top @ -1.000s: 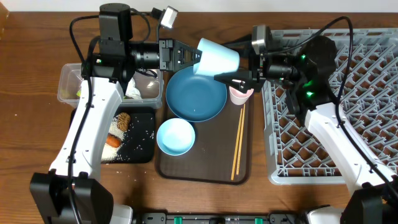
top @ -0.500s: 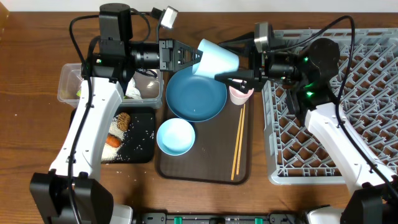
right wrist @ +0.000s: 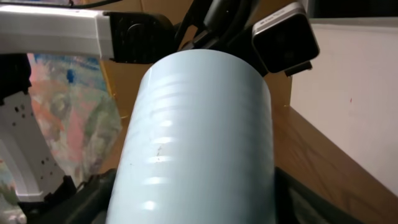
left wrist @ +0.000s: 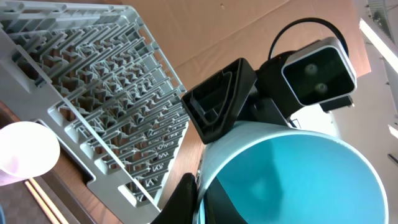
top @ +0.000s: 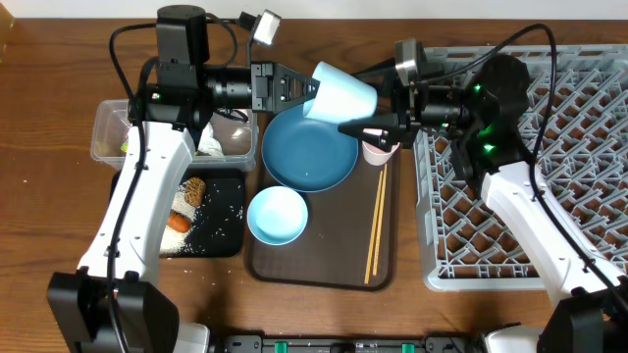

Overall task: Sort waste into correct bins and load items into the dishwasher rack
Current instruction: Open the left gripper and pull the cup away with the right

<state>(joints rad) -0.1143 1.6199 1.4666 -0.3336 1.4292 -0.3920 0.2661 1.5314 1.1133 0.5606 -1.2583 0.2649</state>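
Observation:
My left gripper (top: 312, 93) is shut on the rim of the small light-blue cup (top: 343, 91) and holds it on its side in the air above the dark-blue plate (top: 309, 152). The left wrist view shows the cup's inside (left wrist: 292, 174) with my fingers (left wrist: 199, 193) pinching the rim. My right gripper (top: 365, 126) is open, with a finger on each side of the cup's body (right wrist: 199, 137). The pink cup (top: 378, 149), the light-blue bowl (top: 277, 216) and the chopsticks (top: 376, 226) lie on the brown serving tray (top: 324, 265).
The grey rack (top: 589, 196) stands at the right. The clear tub (top: 108, 127) at the left holds the napkin (top: 209, 142). The black tray (top: 221, 230) holds the brown lump (top: 194, 191), the carrot (top: 178, 223) and rice grains.
My right gripper has barely moved. The left arm and the cup have not moved.

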